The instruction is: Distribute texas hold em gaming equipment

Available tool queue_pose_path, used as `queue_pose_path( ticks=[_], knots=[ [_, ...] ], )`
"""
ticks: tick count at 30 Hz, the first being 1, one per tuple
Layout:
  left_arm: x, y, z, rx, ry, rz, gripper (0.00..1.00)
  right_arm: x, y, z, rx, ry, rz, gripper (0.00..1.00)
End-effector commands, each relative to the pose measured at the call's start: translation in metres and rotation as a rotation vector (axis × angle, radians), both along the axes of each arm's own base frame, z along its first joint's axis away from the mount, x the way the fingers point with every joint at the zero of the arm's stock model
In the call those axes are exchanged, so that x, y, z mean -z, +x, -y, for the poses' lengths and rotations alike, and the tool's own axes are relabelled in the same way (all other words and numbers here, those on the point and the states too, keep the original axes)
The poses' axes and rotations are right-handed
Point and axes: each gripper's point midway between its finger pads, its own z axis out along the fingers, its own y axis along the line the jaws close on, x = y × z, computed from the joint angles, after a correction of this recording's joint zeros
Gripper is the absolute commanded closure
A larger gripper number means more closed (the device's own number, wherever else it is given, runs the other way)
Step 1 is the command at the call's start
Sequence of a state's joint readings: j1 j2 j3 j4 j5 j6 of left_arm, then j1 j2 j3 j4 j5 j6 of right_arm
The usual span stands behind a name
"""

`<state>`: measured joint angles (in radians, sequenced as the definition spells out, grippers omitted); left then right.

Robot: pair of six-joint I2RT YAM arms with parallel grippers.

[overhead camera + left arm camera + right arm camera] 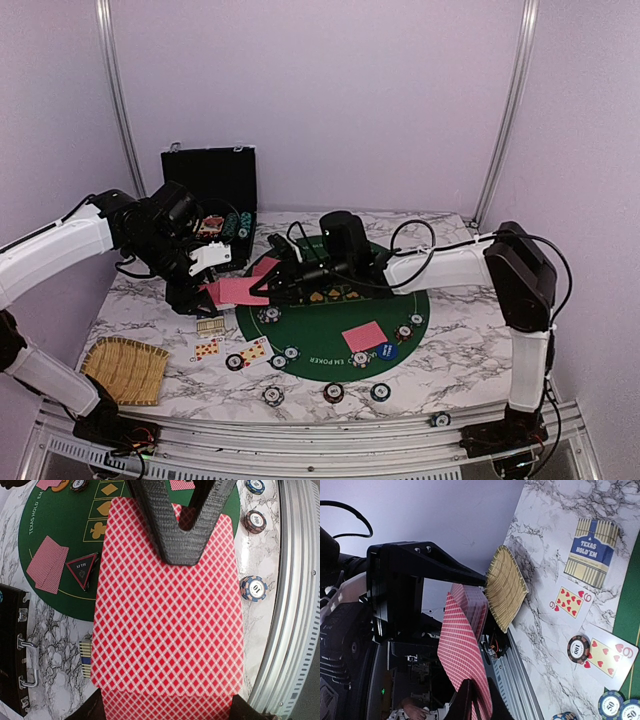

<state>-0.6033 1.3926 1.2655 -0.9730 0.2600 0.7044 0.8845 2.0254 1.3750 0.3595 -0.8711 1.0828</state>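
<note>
My left gripper [205,288] is shut on a deck of red-backed playing cards [167,630] and holds it above the table's left side; the deck fills the left wrist view. My right gripper [263,288] is shut on the deck's top card [462,650]; its dark fingers [175,530] pinch that card's far end. Two red-backed cards [47,570] and a dark triangular marker [82,569] lie on the green felt [330,325]. Another red-backed pair [363,335] lies beside a blue round button [386,351]. Striped poker chips [333,392] ring the felt's near edge.
The open black chip case [210,185] stands at the back left. A woven straw mat [125,370] lies front left. A Texas Hold'em card box [592,552] and two face-up heart cards [572,601] lie left of the felt. The metal rail [300,440] borders the near edge.
</note>
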Motion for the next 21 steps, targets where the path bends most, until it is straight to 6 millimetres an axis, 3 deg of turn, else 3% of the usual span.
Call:
queue_pose_path(
  ticks=[1, 7, 10, 16, 21],
  knots=[
    [-0.009, -0.001, 0.0, 0.011, -0.02, 0.024, 1.0, -0.011, 0.001, 0.012, 0.005, -0.005, 0.023, 0.93],
    [-0.01, 0.0, 0.0, 0.009, -0.02, 0.028, 1.0, -0.01, 0.001, 0.021, 0.004, -0.022, 0.018, 0.99],
    [-0.01, 0.0, 0.0, 0.011, -0.018, 0.032, 1.0, -0.004, 0.003, 0.037, 0.02, -0.041, 0.003, 1.0],
    [-0.01, 0.0, 0.0, 0.012, -0.017, 0.031, 1.0, 0.013, 0.014, 0.084, 0.09, -0.095, -0.012, 1.0],
    [-0.01, 0.0, 0.0, 0.013, -0.019, 0.028, 1.0, 0.056, 0.02, 0.131, 0.149, -0.216, -0.049, 1.0]
  ],
)
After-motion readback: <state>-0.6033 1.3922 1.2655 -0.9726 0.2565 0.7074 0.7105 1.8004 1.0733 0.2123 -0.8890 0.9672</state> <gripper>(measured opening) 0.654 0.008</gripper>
